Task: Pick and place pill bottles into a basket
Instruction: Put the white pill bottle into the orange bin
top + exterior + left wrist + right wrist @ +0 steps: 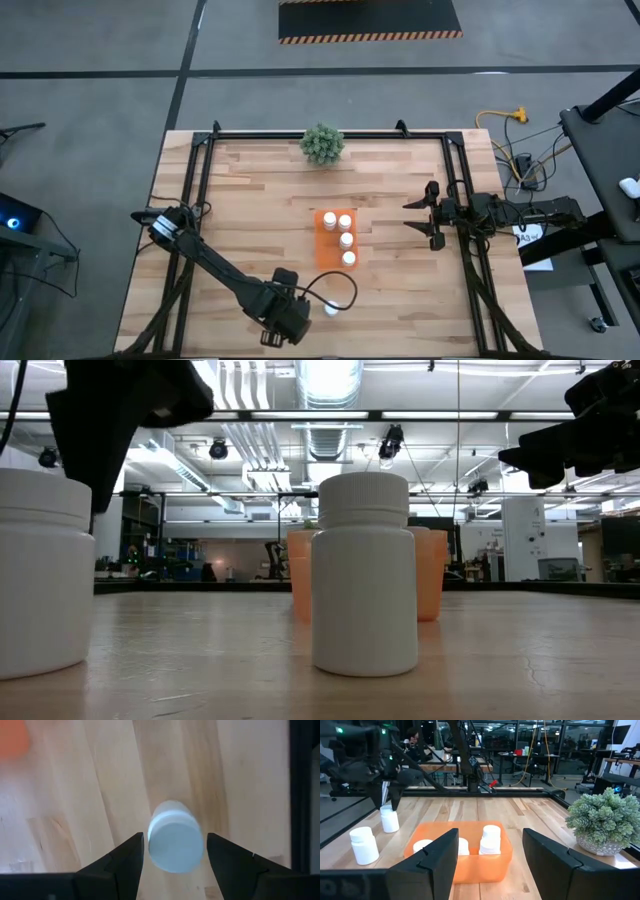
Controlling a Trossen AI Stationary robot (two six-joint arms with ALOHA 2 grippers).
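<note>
The orange basket (322,243) stands mid-table with several white pill bottles (347,240) upright in it; it also shows in the right wrist view (457,862). Two more bottles stand on the table near the front edge. One (175,842) is under my left gripper (175,845), whose open fingers stand on either side of its cap without touching. In the high view the gripper (288,318) hides this bottle. The other bottle (331,309) stands free just to its right. My right gripper (432,215) is open and empty, right of the basket.
A green bushy plant (322,144) stands at the table's far edge. Black frame rails (200,190) run along the table's left, right and far sides. Bare wood lies between the basket and the front bottles. A cable (335,290) loops near the left gripper.
</note>
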